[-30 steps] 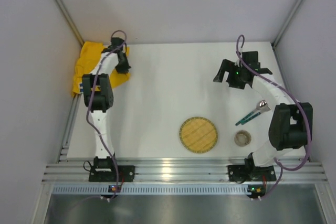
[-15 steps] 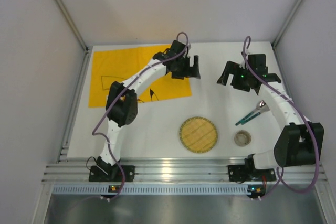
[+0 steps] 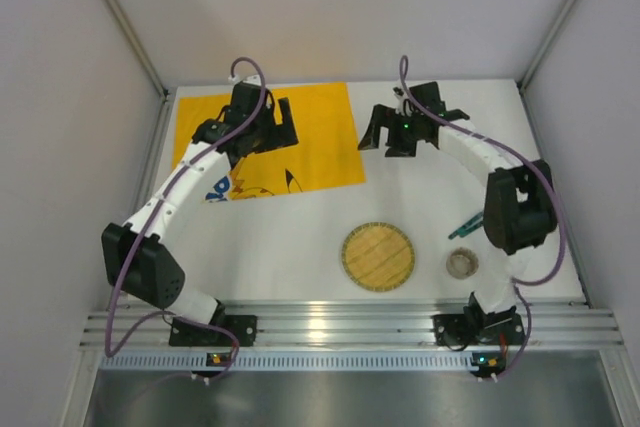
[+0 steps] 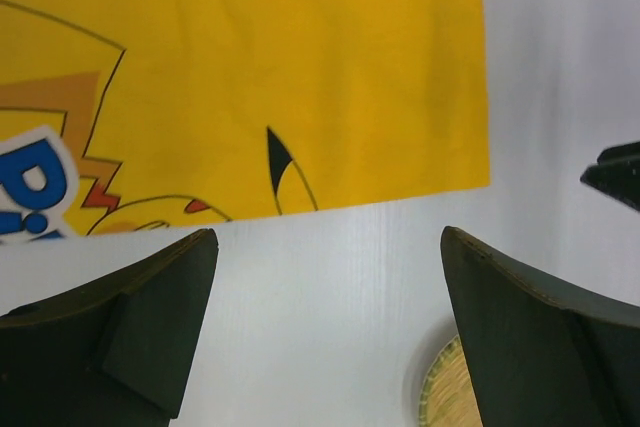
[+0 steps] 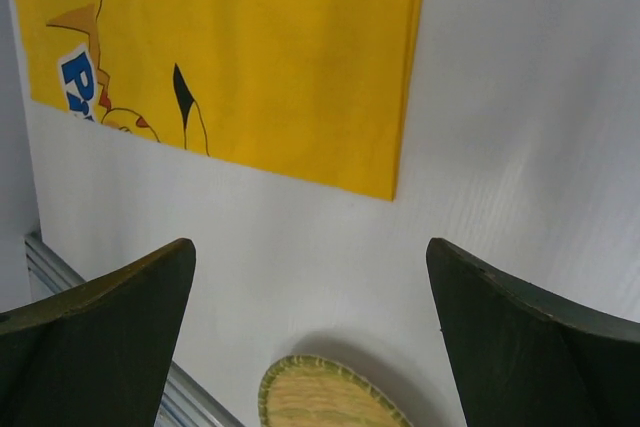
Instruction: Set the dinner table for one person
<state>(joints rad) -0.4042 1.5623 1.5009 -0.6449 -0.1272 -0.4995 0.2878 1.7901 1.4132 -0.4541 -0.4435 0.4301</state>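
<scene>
Left pincer (image 4: 325, 239) wide, empty, over edge of mat (image 4: 250, 67); right pincer (image 5: 308, 247) wide, empty, just beside mat's corner. Worktop (image 3: 430, 187) spans beneath all, bearing woven disc (image 3: 378, 256), cup (image 3: 461, 264). Risk: a low finger could snag and ruck the mat.

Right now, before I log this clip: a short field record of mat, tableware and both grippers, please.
yellow mat: spread flat, far-left of the dinner table
woven disc: near centre, nothing on it
small cup: right of the disc, apart
teal-handled utensil: partly hidden by right arm
left gripper: open, empty, over the mat
right gripper: open, empty, beside the mat's right edge
</scene>
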